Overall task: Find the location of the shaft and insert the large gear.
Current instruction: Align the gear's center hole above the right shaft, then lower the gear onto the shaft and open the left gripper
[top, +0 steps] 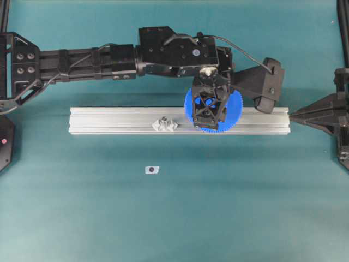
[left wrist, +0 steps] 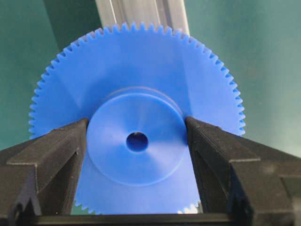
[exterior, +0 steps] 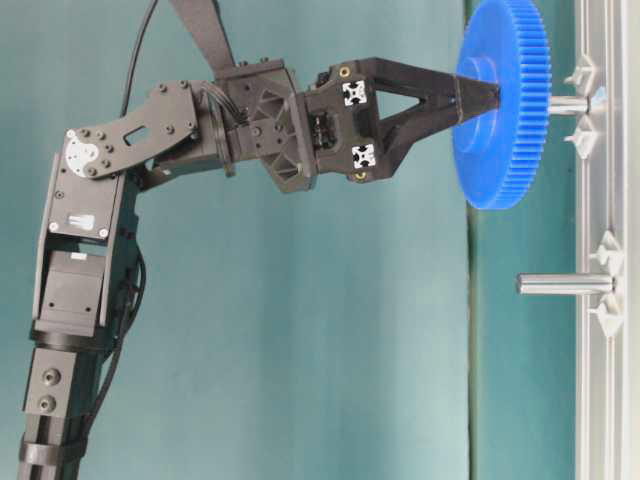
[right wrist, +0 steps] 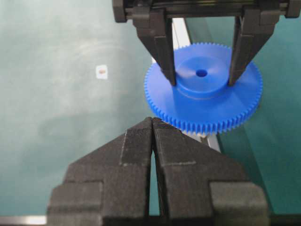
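Nearest the viewer in the overhead view, a small white tag [top: 152, 170] with a dark dot lies alone on the teal worktop [top: 82, 218].

Beyond it, an aluminium rail [top: 109, 120] runs left to right. A shorter pin with clustered clear mounts [top: 165, 124] stands on the rail near its middle.

To the right of that pin, the gear [top: 234, 112] sits over the rail. The table-level view shows the shaft [exterior: 568, 104] between two clear mounts, its tip at the gear's underside; whether it has entered the centre hole cannot be told.

The left gripper [left wrist: 137, 141] points down over the rail. Its fingers [left wrist: 61, 150] clamp the gear's raised hub from both sides, holding the gear level.

At the right edge, the right gripper [right wrist: 153, 123] rests apart from the gear, its fingers [right wrist: 134, 141] pressed together and holding nothing.
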### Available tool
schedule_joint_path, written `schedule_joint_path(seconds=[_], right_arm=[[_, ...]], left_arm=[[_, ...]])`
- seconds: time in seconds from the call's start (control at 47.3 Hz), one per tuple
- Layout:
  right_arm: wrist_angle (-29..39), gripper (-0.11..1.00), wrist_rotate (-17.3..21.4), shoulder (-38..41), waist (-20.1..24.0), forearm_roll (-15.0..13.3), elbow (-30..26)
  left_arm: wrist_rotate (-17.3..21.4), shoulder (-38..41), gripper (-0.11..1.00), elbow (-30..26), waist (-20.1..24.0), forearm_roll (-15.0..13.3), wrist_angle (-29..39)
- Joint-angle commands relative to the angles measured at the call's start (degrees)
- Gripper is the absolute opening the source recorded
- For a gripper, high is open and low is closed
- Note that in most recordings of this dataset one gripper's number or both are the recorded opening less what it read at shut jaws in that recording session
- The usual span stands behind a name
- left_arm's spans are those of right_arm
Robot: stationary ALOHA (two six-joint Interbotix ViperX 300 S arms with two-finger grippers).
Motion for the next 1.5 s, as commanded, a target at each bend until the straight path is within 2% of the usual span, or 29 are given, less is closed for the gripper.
schedule_joint_path(seconds=[0.0,1.289,1.416,1.48], right_arm=[[-0.26,0.01,0.53,0.44,-0.18,0.09,-0.62],[0.97,0.01,0.53,0.35,-0.18,0.18,-0.79],[0.97,0.01,0.53,0.35,-0.09,0.18,-0.79],[0.97,0.01,0.53,0.35,-0.18,0.18,-0.79]], left_arm=[[0.18,-1.76,0.71,-0.44,1.67,0.26,0.18],[0.09,-2.02,0.71,-1.05,2.2,0.35,0.26],[0.0,-2.02,0.88,-1.14,2.2,0.35,0.53],[0.0,-2.02,0.89,-1.14,2.2,0.35,0.7]])
